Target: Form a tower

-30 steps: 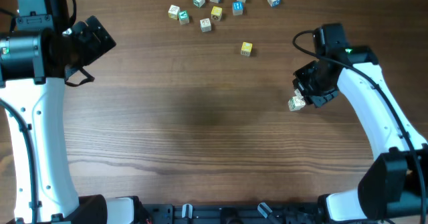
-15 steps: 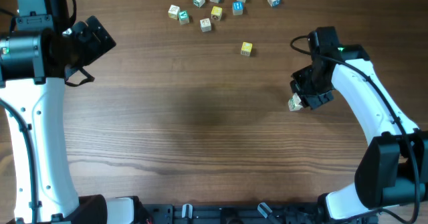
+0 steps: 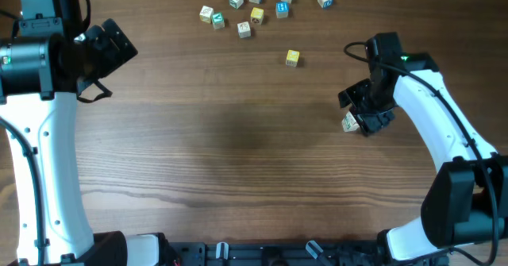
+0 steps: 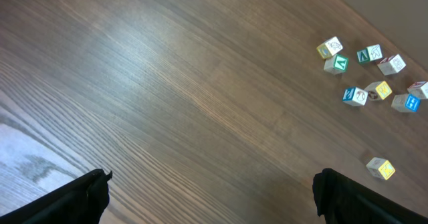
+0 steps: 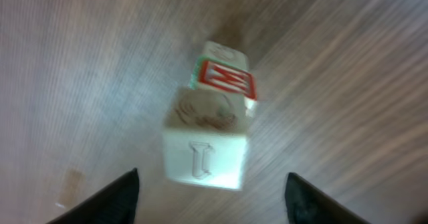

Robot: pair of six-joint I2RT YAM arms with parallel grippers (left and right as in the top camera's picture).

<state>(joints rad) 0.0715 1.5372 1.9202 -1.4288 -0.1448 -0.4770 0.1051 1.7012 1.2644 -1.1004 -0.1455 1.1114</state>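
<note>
Left claw [image 4: 212, 184] is hanging wide open and empty at the left edge, well apart from everything. Loose cubes [image 3: 254, 8] are lying bunched at the far middle, and yellow cube [image 3: 293, 57] is sitting alone, nearer the right arm. Tower [image 5: 212, 127] is standing on the table [image 3: 238, 155] right of centre, long axis upright, stack looking slightly skewed. Right claw [image 3: 361, 113] is hovering straight over it, fingers [image 5: 120, 194] spreading to either side and touching nothing, so open. Judging ahead: the right arm is sitting far nearer, and the tower, standing beneath its claw, is looking like the likely next thing to grip.
</note>
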